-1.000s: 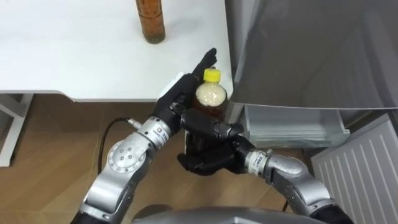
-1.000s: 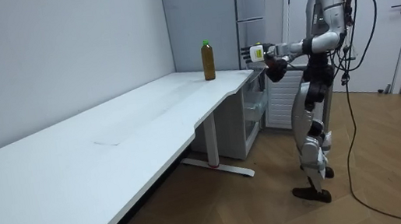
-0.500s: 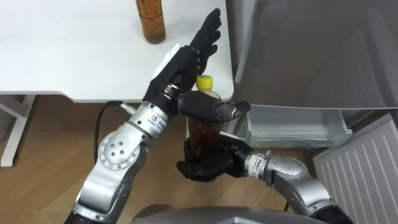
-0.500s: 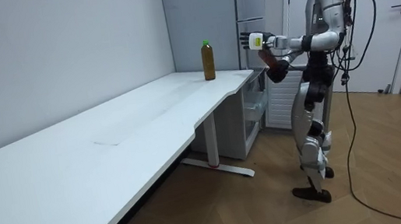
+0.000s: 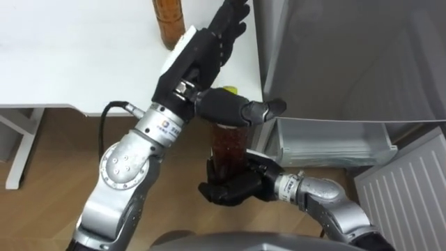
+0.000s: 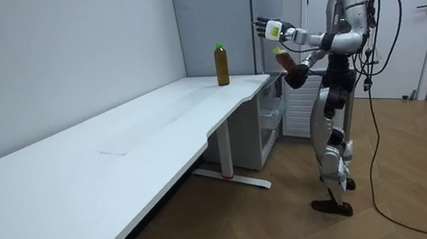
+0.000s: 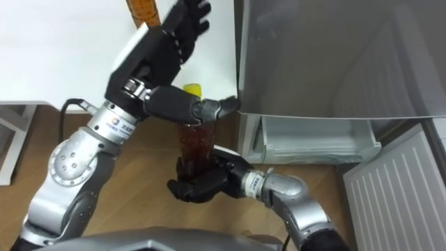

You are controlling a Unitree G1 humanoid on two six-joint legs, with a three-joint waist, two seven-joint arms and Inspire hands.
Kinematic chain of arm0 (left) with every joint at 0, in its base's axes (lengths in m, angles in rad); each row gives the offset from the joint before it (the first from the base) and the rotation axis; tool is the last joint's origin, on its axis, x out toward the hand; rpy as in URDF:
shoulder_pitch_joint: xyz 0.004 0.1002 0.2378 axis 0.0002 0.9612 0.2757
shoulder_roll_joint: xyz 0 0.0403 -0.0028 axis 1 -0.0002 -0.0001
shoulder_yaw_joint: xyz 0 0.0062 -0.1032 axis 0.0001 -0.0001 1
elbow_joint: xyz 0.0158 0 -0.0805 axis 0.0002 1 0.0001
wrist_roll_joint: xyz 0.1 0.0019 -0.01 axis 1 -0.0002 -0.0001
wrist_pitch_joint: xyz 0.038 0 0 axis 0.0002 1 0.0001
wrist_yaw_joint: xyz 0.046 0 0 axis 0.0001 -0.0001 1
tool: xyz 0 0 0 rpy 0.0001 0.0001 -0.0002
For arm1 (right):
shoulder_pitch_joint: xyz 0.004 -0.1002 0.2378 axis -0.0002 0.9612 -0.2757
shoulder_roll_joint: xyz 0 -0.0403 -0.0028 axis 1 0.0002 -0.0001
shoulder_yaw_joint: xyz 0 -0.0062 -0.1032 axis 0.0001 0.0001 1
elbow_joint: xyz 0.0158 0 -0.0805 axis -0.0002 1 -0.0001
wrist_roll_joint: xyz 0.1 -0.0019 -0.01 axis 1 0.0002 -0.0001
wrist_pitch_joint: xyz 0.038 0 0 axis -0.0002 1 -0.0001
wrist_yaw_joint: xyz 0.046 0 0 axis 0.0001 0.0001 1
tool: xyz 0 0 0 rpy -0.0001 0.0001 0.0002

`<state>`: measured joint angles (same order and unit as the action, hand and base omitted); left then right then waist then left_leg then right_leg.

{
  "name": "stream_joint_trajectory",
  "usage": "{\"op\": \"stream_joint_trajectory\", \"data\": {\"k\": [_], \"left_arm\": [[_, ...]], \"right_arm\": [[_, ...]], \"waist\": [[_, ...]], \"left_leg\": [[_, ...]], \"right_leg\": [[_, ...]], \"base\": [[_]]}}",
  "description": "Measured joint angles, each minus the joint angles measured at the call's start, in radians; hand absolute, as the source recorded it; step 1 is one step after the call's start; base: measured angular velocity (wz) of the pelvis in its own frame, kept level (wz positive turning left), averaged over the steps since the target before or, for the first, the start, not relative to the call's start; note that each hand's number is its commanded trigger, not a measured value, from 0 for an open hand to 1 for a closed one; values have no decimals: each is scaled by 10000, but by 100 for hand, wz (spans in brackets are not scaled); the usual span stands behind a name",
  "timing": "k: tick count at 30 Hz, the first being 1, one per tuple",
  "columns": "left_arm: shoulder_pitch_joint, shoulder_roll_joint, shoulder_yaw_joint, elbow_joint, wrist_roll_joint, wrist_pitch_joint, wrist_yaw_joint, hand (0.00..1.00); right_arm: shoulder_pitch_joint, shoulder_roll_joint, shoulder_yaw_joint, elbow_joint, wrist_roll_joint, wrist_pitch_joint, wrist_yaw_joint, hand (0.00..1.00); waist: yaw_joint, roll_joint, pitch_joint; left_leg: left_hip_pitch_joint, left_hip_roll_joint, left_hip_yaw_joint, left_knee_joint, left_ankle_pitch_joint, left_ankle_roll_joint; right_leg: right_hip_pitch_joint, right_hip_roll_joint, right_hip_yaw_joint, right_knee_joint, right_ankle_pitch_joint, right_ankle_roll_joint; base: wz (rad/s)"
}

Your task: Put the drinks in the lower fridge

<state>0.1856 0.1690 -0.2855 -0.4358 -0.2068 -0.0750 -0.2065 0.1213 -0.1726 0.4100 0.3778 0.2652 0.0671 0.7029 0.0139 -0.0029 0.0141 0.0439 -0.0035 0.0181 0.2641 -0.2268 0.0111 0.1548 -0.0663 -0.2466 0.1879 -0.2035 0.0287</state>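
The right hand is clenched round the base of the held bottle, a dark reddish-brown drink kept upright in the air just off the white table's corner, in front of the fridge. Its yellow cap is half hidden behind the thumb of the left hand. That hand is released, with its fingers straight and pointing up past the table edge and its thumb stretched sideways across the bottle's top; whether the thumb touches the cap cannot be told. No label on the bottle can be made out.

A second bottle of amber drink stands on the table, cut off at the top edge; the room view shows its green cap.

The lower compartment's clear drawer is open beside the ribbed white door.
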Motion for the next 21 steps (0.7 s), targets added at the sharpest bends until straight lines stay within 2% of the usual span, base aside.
{"op": "stream_joint_trajectory", "data": {"k": [5, 8, 12, 17, 21], "left_arm": [[-12, 81, 193, -201, 43, -316, 186, 0], [-68, 129, 659, -409, 56, -518, 244, 0], [-191, 132, 1348, -573, 41, -891, 781, 0], [-207, 139, 1765, -690, 42, -967, 1188, 0], [-212, 142, 2913, -1086, 6, -1090, 1405, 0]], "right_arm": [[37, -29, -37, -2, -26, -6, 45, 100], [139, -224, -132, -2, -43, -18, 185, 100], [238, -545, -280, -3, -120, -18, 230, 100], [500, -656, -699, -8, -206, -19, 229, 100], [894, -639, -1307, -8, -405, -25, 317, 100]], "waist": [[101, -5, 9], [200, 4, 13], [310, 31, 32], [600, 99, 60], [855, 221, 51]], "left_leg": [[101, -21, -39, -73, 7, -3], [127, -31, -74, -41, 9, -2], [196, -33, -42, -71, 9, -1], [226, -33, -110, -110, 7, -2], [318, -41, -128, -152, 13, -6]], "right_leg": [[40, -6, 16, -7, 0, 0], [43, -16, 9, -10, 0, 0], [90, -19, 42, -6, 0, 0], [175, -13, -15, -32, -1, 2], [231, -12, -14, -38, -2, 3]], "base": [[0], [0], [-1], [3], [0]]}}
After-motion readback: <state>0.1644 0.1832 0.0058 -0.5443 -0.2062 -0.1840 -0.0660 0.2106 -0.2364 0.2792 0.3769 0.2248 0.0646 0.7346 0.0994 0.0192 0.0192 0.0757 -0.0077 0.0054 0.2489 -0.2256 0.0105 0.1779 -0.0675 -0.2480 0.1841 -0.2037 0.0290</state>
